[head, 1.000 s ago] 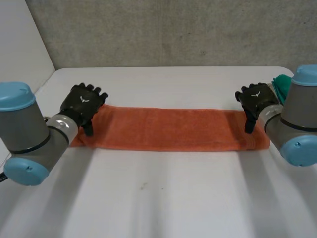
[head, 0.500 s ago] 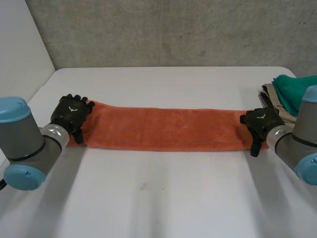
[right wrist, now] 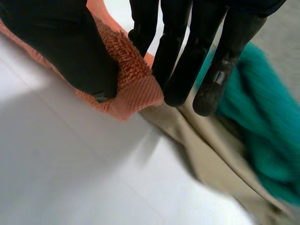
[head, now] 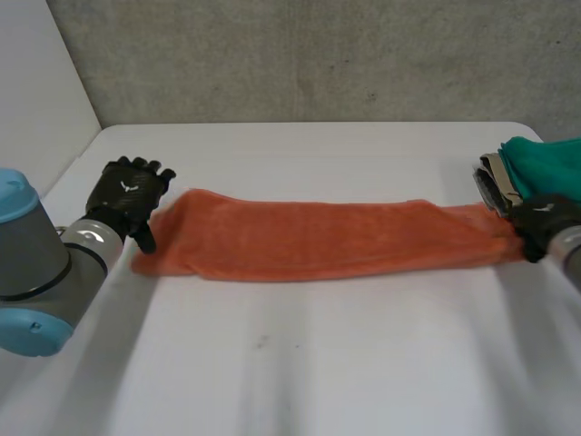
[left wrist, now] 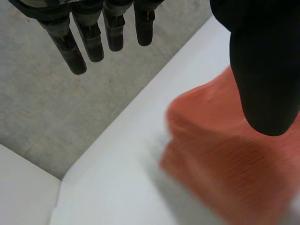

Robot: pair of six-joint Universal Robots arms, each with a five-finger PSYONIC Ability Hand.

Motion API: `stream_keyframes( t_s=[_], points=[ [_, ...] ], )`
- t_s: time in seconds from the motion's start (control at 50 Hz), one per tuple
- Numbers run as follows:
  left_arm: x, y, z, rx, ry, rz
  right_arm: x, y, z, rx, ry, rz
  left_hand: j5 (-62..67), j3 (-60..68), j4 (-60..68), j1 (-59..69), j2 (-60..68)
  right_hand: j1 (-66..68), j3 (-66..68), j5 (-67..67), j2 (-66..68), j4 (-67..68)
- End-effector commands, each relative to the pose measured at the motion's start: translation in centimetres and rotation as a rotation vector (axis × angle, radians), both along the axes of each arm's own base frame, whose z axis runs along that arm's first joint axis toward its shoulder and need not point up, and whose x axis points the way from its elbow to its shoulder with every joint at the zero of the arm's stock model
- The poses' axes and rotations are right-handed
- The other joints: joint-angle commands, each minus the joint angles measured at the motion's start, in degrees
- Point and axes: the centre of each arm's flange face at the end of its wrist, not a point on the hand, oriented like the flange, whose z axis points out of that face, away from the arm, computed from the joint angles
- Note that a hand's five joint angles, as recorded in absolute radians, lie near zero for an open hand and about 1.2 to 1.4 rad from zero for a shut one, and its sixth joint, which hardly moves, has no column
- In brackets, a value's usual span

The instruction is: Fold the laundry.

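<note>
One orange towel (head: 318, 238) end seemingly pinched in right robot hand (right wrist: 61, 47); left robot hand (head: 127, 193) spread, empty.

No legible text, numbers or brand names anywhere in view. One mark noted: a small white emblem (head: 130, 187), wing-like, on the back of the left hand (head: 123, 202); no letters can be made out in it. The orange towel (head: 318, 238) shows no tag or print.
</note>
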Motion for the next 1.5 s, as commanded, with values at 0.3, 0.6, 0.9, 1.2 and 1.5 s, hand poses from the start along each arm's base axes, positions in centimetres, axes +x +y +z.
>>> stream_keyframes(
  t_s=[0.3,0.6,0.9,1.2,1.5],
  points=[
    [2.8,0.0,2.8,-0.038,0.089,0.079,5.5,0.6,8.7,-0.312,0.124,0.182,-1.1,-0.5,-0.2,0.7,0.0,24.2,12.7,14.3,12.6,11.9],
    [3.5,0.1,2.7,-0.034,0.088,0.101,30.5,11.7,4.1,-0.404,-0.060,0.946,-1.3,-0.7,-0.4,0.5,-0.2,24.2,12.7,14.3,12.6,11.9],
    [-1.1,0.9,2.8,-0.057,0.100,-0.032,33.6,14.5,0.2,-0.315,-0.068,0.963,-1.1,-0.5,-0.2,0.7,0.0,-45.8,-57.3,-55.7,-57.4,-58.1],
    [-12.0,2.8,-0.4,-0.013,0.159,-0.289,18.7,10.1,2.2,0.140,-0.388,0.293,-0.5,0.1,0.5,1.3,0.7,-45.8,-57.3,-55.7,-57.4,-58.1],
    [-12.1,2.1,-3.2,0.031,0.116,-0.161,13.2,7.9,-2.6,0.161,-0.304,0.182,-0.3,0.3,0.6,1.5,0.8,24.2,12.7,14.3,12.6,11.9]
  ],
)
